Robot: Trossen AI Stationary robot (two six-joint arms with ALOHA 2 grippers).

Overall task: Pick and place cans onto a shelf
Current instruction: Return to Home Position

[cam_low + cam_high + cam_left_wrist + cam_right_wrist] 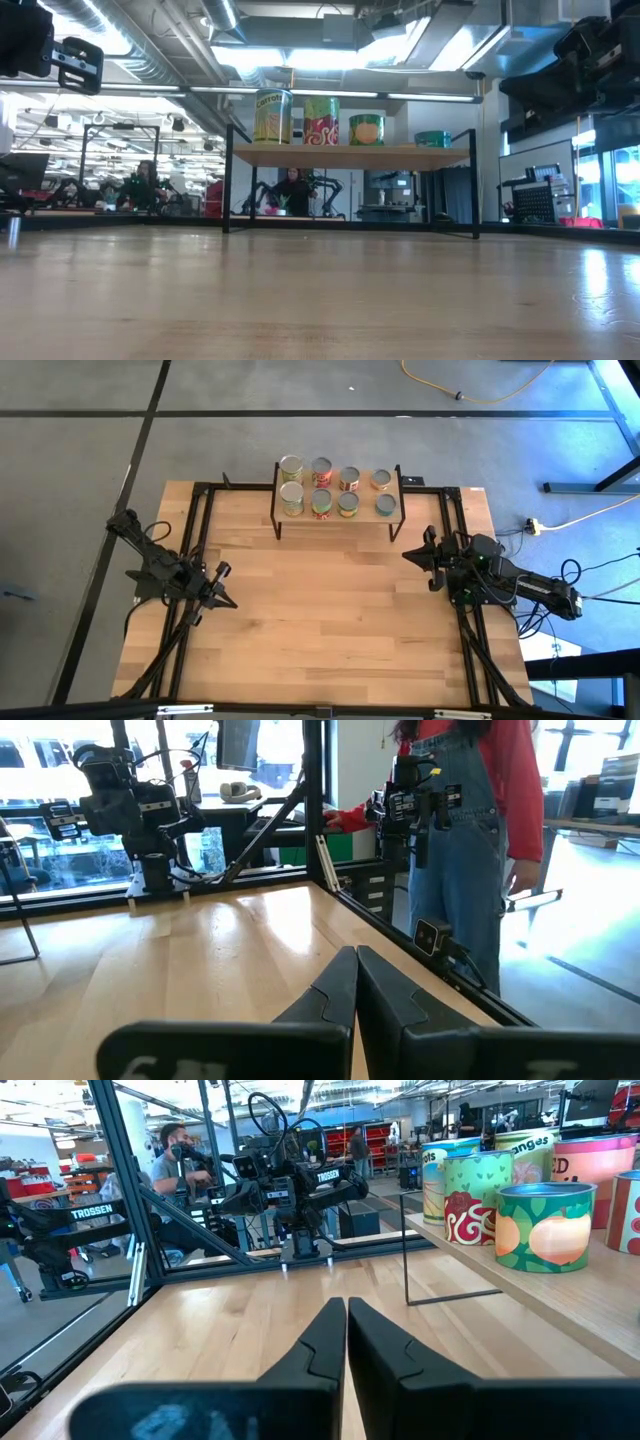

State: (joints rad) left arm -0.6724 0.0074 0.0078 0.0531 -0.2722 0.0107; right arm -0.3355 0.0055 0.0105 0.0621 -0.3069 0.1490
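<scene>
eight cans (321,503) upright in two rows of four on the shelf (350,155), shelf at the far edge of the table (330,630), left gripper (230,602) clenched, empty, over the table's left side, right gripper (408,555) clenched, empty, near the shelf's right legs

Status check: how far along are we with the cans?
Done: eight cans stand on the shelf in two rows of four; none shows on the table. In hand: nothing. The left gripper and right gripper are shut and empty, each at its own side of the table. Left: apparently only parking the arms.
</scene>
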